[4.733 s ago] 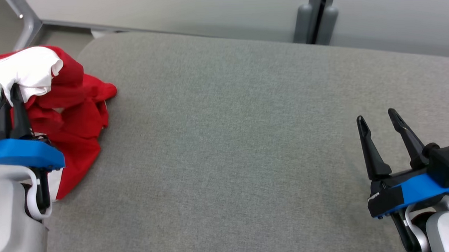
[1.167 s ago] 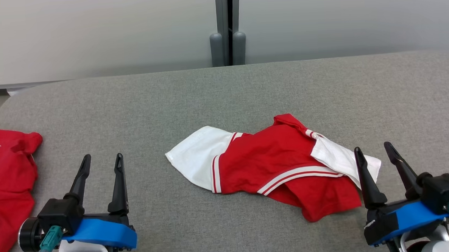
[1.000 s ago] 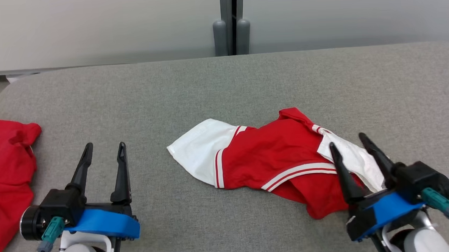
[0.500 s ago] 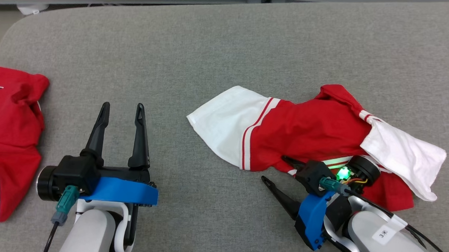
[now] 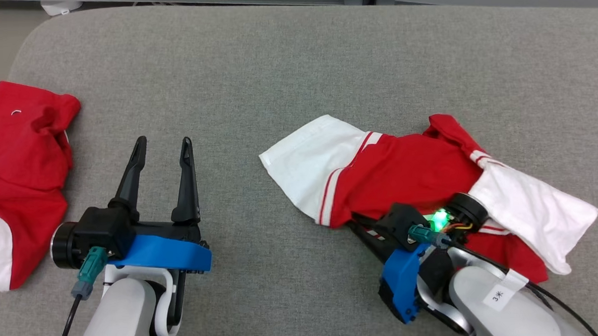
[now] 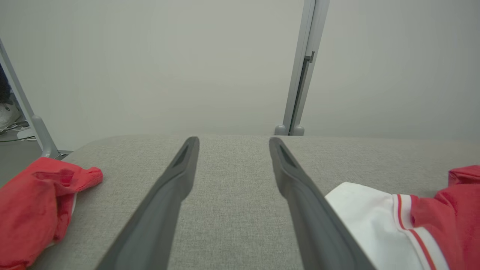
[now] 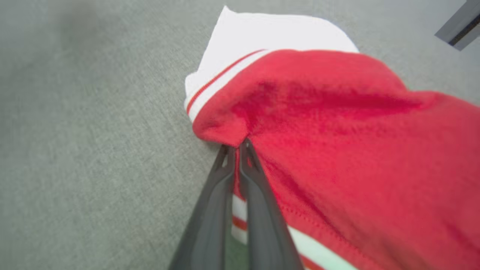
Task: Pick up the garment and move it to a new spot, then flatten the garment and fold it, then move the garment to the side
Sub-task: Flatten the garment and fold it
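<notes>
From the head, the right gripper [image 5: 357, 220] is pinched on the near red edge of the shirt [image 5: 405, 173], which lies crumpled on the grey table [image 5: 274, 63] right of middle; I would lift slowly and high enough for the white sleeves to clear the table before carrying it. From the left wrist, the left gripper [image 6: 232, 140] stands wide and holds nothing, between the shirt [image 6: 375, 217] and a red top [image 6: 30, 206]. From the right wrist, the fingertips [image 7: 229, 152] nip only a thin fold, which looks likely to slip if jerked; I see no container.
</notes>
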Robot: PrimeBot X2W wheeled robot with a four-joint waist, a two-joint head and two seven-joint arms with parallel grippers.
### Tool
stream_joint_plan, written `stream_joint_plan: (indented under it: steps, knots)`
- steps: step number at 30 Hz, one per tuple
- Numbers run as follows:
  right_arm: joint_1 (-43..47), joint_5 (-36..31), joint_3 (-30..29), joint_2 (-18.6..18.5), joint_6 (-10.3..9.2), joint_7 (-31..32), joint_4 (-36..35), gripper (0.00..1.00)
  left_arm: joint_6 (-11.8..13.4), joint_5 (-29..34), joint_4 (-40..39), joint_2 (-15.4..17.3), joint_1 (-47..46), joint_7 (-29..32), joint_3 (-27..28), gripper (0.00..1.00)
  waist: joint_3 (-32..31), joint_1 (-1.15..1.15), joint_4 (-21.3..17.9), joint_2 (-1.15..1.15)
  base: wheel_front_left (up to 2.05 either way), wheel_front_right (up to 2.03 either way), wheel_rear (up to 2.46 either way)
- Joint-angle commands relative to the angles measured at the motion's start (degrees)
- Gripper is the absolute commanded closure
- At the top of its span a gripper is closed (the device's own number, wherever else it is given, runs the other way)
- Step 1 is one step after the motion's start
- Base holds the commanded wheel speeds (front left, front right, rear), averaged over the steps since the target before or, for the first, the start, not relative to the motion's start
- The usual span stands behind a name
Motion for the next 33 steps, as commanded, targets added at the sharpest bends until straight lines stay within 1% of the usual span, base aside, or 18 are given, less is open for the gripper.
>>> stream_joint_plan:
  steps: [1,6,9,11,14,15,17,22,27,30,32,33]
  knots:
    - [-1.34,0.70,0.51,1.39,0.12,-1.95,-1.96,1.00,-0.33,0.59,0.14,-0.04,0.56,-0.24,0.60,0.00,-1.09,-0.01,-0.81,-0.01,0.00,0.00,0.00]
    - [-4.20,2.59,-0.17,4.65,0.08,-7.05,-7.69,1.00,-0.89,1.35,0.56,0.00,1.33,-0.24,1.12,0.00,-2.77,-0.01,-2.39,-0.01,0.00,0.00,0.00]
    - [-5.72,3.61,-3.09,6.72,0.07,-10.24,-11.37,1.00,-0.98,1.52,0.69,0.17,1.61,-0.24,1.54,0.00,-3.39,-0.01,-3.65,-0.01,0.00,0.00,0.00]
    - [-5.79,3.89,-7.35,7.92,0.06,-11.85,-13.30,1.00,-0.90,1.77,0.67,0.38,2.00,-0.24,1.80,0.00,-3.73,-0.01,-4.55,-0.01,0.00,0.00,0.00]
    - [-3.66,4.63,-15.68,9.39,0.07,-12.55,-14.47,1.00,-0.70,1.93,0.48,0.56,2.32,-0.24,1.92,0.00,-3.87,-0.01,-5.79,-0.01,0.00,0.00,0.00]
    - [-3.66,4.63,-15.68,9.39,0.07,-12.55,-14.47,1.00,-0.70,1.93,0.48,0.56,2.32,-0.24,1.92,0.00,-3.87,-0.01,-5.79,-0.01,0.00,0.00,0.00]
    - [-1.93,4.57,-21.78,9.94,0.07,-12.39,-14.17,1.00,-0.89,1.95,0.47,0.71,2.22,-0.24,1.82,0.00,-3.66,-0.01,-6.32,-0.01,0.00,0.00,0.00]
    - [2.44,4.67,-37.68,11.22,0.07,-12.54,-11.11,1.00,-0.99,1.97,0.30,0.90,1.08,-0.24,1.55,0.00,-2.36,-0.01,-7.25,-0.01,0.00,0.00,0.00]
    - [5.35,5.78,-53.00,12.14,0.08,-13.53,-4.85,1.00,-0.95,2.05,0.22,1.10,0.32,-0.11,1.27,0.00,-0.62,-0.01,-7.72,-0.01,0.00,0.00,0.00]
    - [5.99,6.60,-60.28,12.18,0.08,-14.42,0.03,1.00,-0.86,2.17,0.18,1.21,0.07,-0.09,1.14,0.00,0.20,-0.01,-7.79,-0.01,0.00,0.00,0.00]
    - [5.89,7.52,-63.57,12.27,0.08,-14.79,3.10,1.00,-0.81,2.14,0.22,1.21,-0.04,-0.10,1.04,0.00,0.56,-0.01,-7.78,-0.01,0.00,0.00,0.00]
    - [5.96,6.83,-64.46,11.79,0.08,-15.08,4.36,1.00,-0.77,2.11,0.21,1.22,-0.12,-0.11,1.04,0.00,0.73,-0.01,-7.76,-0.01,0.00,0.00,0.00]
